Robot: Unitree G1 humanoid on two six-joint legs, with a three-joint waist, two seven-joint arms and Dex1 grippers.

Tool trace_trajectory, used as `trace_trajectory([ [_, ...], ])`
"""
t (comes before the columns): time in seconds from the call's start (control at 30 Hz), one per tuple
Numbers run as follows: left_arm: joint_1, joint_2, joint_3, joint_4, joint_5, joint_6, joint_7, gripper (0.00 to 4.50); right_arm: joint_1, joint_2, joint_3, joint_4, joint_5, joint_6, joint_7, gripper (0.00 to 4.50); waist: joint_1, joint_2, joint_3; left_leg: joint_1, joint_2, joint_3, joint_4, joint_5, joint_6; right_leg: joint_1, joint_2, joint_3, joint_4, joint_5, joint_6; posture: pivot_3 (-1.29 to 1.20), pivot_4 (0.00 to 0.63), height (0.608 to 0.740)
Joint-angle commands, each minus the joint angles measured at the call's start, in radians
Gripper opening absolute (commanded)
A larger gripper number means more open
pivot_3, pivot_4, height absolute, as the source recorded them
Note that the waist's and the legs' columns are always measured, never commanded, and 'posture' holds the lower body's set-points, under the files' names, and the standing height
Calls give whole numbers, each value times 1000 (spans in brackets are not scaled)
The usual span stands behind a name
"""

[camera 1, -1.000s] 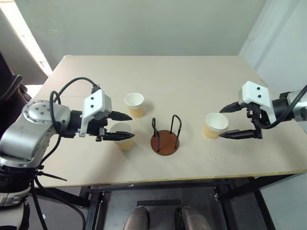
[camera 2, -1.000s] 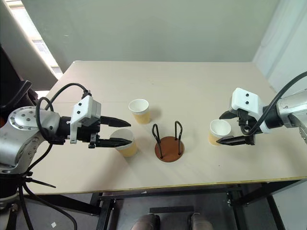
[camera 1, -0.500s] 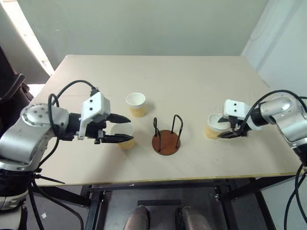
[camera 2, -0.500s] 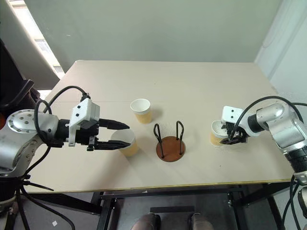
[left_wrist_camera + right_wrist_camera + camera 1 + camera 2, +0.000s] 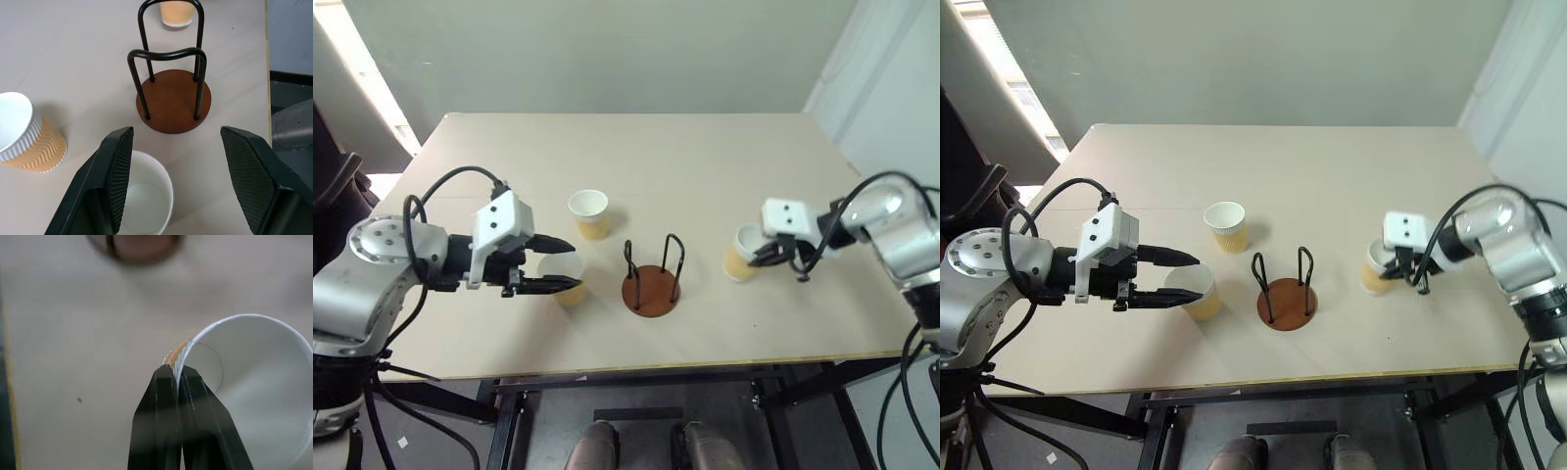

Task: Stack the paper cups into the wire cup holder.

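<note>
The right gripper (image 5: 177, 374) pinches the rim of 1 yellow-tan paper cup (image 5: 740, 257), ready for lifting toward the empty black-wire, brown-based cup holder (image 5: 652, 277) at centre. The left gripper (image 5: 171, 161) straddles a 2nd cup (image 5: 562, 277), open.

Cups (image 5: 587, 213) flank holder (image 5: 651, 277) — seemingly empty.

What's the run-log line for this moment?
right gripper: shut on right cup wall | left gripper: open around near cup | far cup: untouched | holder: empty
</note>
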Motion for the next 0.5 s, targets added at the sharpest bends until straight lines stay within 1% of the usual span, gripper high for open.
trace_trajectory([
  [0.03, -2, 12, 38, -6, 1, -15, 6, 3063, -127, 20, -89, -25, 72, 16, 34, 45, -1, 0, 0, 0, 0, 0, -1, 0, 0, 0, 0, 0, 0, 0, -1, 0, 150, 740],
  [0.13, 0, 6, 34, -2, 5, -19, 12, 3063, -209, 76, -82, -54, 119, 6, 84, 45, -3, 0, 0, 1, 0, -1, -2, 0, 0, 0, 1, 0, 0, -2, -3, 0, 150, 740],
  [0.2, -5, 3, 30, 9, 13, -23, 20, 3063, -235, 120, -60, -72, 134, 1, 106, 45, -3, 0, 0, 1, 1, -1, -2, -1, -1, 0, 1, -1, 0, -2, -4, 0, 150, 740],
  [0.3, -5, 0, 31, 9, 17, -25, 28, 3063, -238, 155, -12, -92, 143, -33, 135, 45, -5, 0, 0, 0, 1, -1, -1, -1, -1, 0, 1, -1, 0, -2, -4, 0, 150, 740],
  [0.4, 11, 4, 45, -19, 3, -16, 30, 3063, -245, 179, 12, -64, 120, -72, 137, 45, -1, 0, 0, 0, 1, -1, -1, -1, -1, 0, 1, -2, 0, -2, -4, 0, 150, 740],
  [0.5, 30, 9, 62, -35, -5, -12, 32, 3063, -244, 194, 36, -62, 129, -91, 137, 45, -1, 0, 0, -1, 0, -1, 0, -1, -1, 0, 0, -2, 0, -2, -4, 0, 150, 740],
])
